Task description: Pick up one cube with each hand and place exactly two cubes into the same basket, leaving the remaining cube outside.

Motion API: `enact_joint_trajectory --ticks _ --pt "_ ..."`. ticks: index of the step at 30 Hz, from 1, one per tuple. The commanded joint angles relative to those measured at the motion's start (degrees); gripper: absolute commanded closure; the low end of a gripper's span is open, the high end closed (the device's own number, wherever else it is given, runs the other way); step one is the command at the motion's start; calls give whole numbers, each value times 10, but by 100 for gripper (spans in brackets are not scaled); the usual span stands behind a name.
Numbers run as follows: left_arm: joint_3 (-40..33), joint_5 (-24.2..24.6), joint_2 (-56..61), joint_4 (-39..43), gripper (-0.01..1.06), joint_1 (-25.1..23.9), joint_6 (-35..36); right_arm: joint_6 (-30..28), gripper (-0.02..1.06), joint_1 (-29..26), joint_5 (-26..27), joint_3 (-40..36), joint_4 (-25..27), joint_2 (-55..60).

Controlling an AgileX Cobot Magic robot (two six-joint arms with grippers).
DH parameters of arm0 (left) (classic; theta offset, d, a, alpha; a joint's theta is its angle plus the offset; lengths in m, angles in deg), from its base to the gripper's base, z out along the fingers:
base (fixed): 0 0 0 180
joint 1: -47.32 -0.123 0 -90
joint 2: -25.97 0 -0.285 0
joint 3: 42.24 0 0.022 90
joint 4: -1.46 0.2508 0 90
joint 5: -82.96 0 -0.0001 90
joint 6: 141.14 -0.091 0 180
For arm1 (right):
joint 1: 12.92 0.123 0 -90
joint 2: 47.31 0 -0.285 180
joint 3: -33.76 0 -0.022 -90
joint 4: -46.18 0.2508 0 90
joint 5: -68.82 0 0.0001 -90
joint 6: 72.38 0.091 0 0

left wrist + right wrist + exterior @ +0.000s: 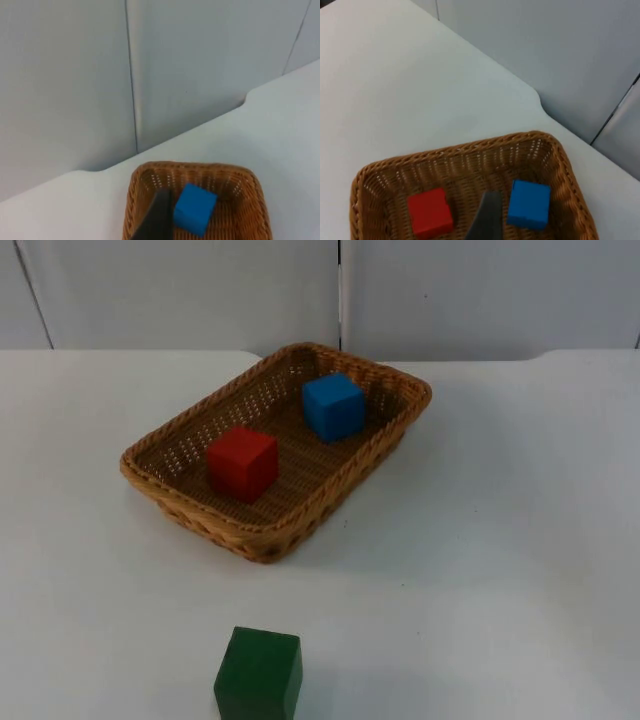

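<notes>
A woven wicker basket point(262, 540) stands at the middle of the white table. Inside it are a red cube point(242, 462) toward the near left and a blue cube point(333, 406) toward the far right, a small gap apart. A green cube point(258, 675) sits on the table outside the basket, near the front edge. My left gripper point(159, 220) hangs high, away from the basket point(200, 167). My right gripper point(487, 217) is also raised high, away from the basket point(470, 147). Neither holds anything.
The grey partition wall point(200, 290) closes off the table behind the basket. Bare white table top point(500, 540) spreads to the right of the basket and around the green cube.
</notes>
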Motion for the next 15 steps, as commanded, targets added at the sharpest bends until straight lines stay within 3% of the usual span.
enact_joint_trajectory --ticks 1,5,15 --pt "3 13 11 35 20 -2 34 -3 31 -1 -14 5 6 -12" --pt "3 31 24 88 20 -2 85 -3 31 -1 -23 -10 22 -22" --pt "3 79 65 119 20 -2 117 -3 31 -1 88 -193 33 -110"
